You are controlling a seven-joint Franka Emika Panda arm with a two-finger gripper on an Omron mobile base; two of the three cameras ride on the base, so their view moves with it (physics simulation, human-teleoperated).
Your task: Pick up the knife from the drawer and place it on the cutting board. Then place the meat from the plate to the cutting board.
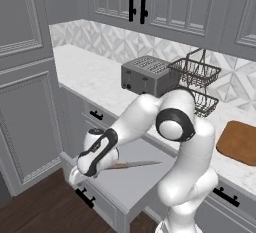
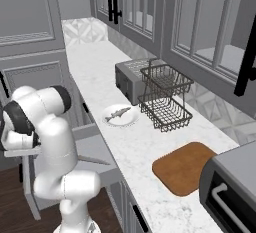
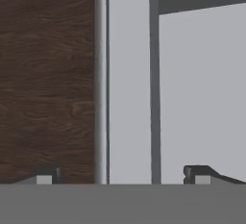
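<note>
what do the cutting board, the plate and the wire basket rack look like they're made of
Cutting board: looks like wood, reddish-brown with a matte finish and faint grain.
Plate: plain smooth white, probably ceramic, though the render leaves that open.
Wire basket rack: thin dark rods in an open grid, which suggests metal wire.

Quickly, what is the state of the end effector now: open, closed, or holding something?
End effector: open, its small dark fingertips standing wide apart with nothing between them, over the front edge of the wide shallow grey drawer.
</note>
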